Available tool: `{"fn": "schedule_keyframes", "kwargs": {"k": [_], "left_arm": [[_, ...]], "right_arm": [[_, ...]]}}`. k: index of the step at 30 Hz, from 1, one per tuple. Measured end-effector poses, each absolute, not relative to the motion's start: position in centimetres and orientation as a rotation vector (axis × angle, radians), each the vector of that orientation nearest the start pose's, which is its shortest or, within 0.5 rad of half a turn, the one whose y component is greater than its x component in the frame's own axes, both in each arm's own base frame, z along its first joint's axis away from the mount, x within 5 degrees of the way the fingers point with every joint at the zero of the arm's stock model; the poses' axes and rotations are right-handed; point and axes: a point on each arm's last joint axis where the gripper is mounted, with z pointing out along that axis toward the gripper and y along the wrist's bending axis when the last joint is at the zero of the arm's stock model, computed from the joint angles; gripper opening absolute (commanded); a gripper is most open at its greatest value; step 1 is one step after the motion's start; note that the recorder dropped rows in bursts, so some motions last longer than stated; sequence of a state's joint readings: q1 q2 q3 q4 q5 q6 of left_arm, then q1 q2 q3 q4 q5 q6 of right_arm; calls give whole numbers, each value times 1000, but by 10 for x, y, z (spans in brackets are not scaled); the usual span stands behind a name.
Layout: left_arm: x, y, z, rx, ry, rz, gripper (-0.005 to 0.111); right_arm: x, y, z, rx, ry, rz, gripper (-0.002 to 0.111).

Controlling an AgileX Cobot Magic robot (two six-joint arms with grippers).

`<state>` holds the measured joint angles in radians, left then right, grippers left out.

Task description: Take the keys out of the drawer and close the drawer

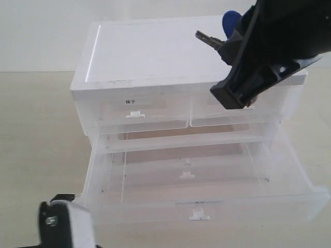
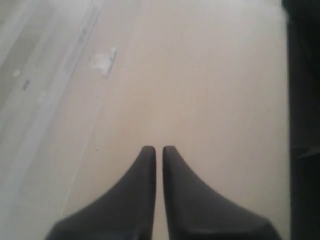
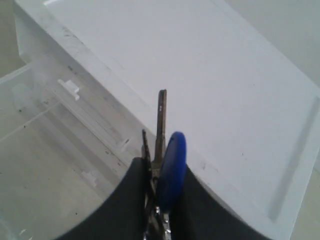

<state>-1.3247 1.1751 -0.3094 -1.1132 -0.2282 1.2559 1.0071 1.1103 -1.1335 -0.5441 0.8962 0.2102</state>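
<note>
My right gripper [image 3: 161, 169] pinches the keys [image 3: 171, 161] over the unit's white top [image 1: 155, 51], clear of the open, emptied drawer [image 1: 155, 207], which my shut, empty left gripper [image 2: 158, 151] moves beside to push closed.

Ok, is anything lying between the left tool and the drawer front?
No. The left wrist view shows only bare tabletop between the shut left tool and the front of the open drawer with its white tab.

The left gripper [image 2: 158, 150] and right gripper [image 3: 159, 170] have matte black jaws curving to narrow blunt tips, the left one's black housing [image 1: 51, 232] bearing a white panel [image 1: 80, 227] and a small silver screw [image 1: 50, 221].
</note>
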Motion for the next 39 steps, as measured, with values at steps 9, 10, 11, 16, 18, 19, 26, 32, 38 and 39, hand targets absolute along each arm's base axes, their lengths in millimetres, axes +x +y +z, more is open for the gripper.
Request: {"fn": "schedule_keyframes", "kwargs": {"k": [9, 10, 11, 16, 18, 19, 26, 32, 38, 39], "left_arm": [[88, -206, 167, 1317, 1762, -219, 4], [89, -207, 167, 1299, 1749, -215, 4], [91, -209, 168, 1280, 1731, -207, 4], [95, -214, 169, 1248, 1634, -188, 4], [96, -216, 170, 1242, 1612, -186, 4], [97, -216, 170, 1237, 1606, -183, 4], [119, -207, 174, 1106, 1636, -168, 4], [128, -207, 178, 1082, 1609, -245, 4], [137, -202, 178, 1040, 1628, -241, 4], [136, -203, 178, 1044, 1627, -247, 4]], "right_arm": [[147, 165, 387, -1016, 1988, 14, 0], [146, 165, 386, -1015, 1992, 22, 0], [146, 166, 386, -1015, 1995, 27, 0], [145, 166, 386, -1014, 2006, 39, 0], [144, 166, 386, -1020, 2007, 49, 0], [143, 165, 386, -1024, 2006, 57, 0], [136, 157, 394, -1010, 1991, 108, 0], [130, 150, 400, -996, 1970, 132, 0], [128, 150, 401, -1010, 1969, 151, 0], [128, 149, 401, -1010, 1967, 152, 0]]}}
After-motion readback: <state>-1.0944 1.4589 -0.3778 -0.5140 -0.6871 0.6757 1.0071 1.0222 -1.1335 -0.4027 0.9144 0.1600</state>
